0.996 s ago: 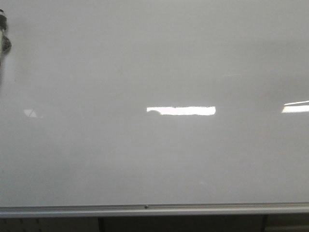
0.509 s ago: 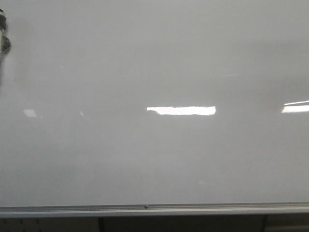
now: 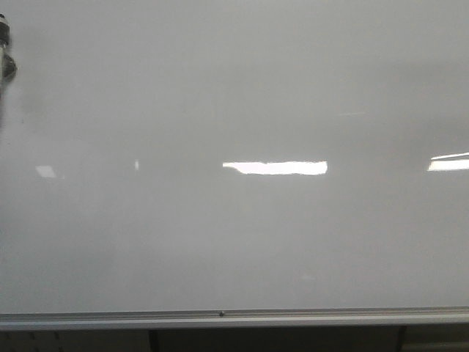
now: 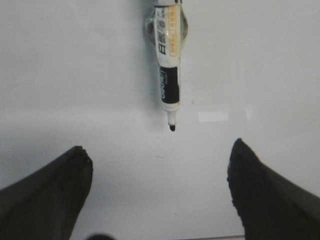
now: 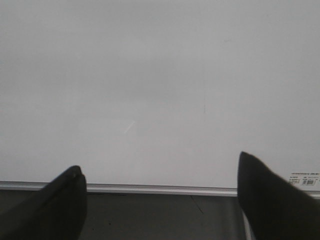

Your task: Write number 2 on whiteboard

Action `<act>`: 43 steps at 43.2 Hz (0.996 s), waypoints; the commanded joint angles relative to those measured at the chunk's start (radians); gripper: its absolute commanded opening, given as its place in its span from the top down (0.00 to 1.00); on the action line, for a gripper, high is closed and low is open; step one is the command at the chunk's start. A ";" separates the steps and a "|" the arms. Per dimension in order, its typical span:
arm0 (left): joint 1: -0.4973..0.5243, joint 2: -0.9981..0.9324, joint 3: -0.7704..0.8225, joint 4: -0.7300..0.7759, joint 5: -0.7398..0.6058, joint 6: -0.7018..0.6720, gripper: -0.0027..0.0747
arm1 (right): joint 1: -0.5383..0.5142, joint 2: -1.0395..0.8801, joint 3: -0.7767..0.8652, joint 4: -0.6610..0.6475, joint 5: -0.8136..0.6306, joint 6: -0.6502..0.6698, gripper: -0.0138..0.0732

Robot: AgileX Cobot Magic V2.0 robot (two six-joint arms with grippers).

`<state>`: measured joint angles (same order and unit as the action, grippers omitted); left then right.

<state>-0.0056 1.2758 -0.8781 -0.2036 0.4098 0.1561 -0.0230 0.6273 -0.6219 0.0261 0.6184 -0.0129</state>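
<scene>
The whiteboard [image 3: 242, 220] fills the front view, glossy white-grey with a silver bottom rail [image 3: 220, 317]. No number 2 shows on it. A white marker [image 4: 168, 65] with a black band hangs on the board in the left wrist view, uncapped, its black tip pointing toward my fingers. My left gripper [image 4: 159, 147] is open and empty, a short way from the marker's tip. My right gripper [image 5: 159, 162] is open and empty, facing the board's lower part and rail [image 5: 160, 189]. Neither gripper shows in the front view.
A dark object [image 3: 6, 55] sits at the board's far left edge in the front view; I cannot tell what it is. Bright light reflections [image 3: 275, 168] lie across the board. A barcode label [image 5: 304, 179] sits near the rail. Dark space lies below the rail.
A small bright reflection on the board's left part has drifted to the right. The board's surface is otherwise unchanged.
</scene>
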 commanded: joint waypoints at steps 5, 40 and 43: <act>-0.008 0.068 -0.054 -0.017 -0.160 -0.006 0.26 | -0.007 0.005 -0.033 -0.002 -0.060 -0.009 0.11; -0.051 0.266 -0.138 -0.017 -0.275 -0.006 0.40 | -0.007 0.005 -0.033 -0.002 -0.060 -0.009 0.11; -0.051 0.266 -0.138 -0.017 -0.277 -0.006 0.46 | -0.007 0.005 -0.033 -0.002 -0.060 -0.009 0.11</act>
<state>-0.0529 1.5764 -0.9825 -0.2109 0.2068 0.1561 -0.0230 0.6273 -0.6219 0.0261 0.6191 -0.0129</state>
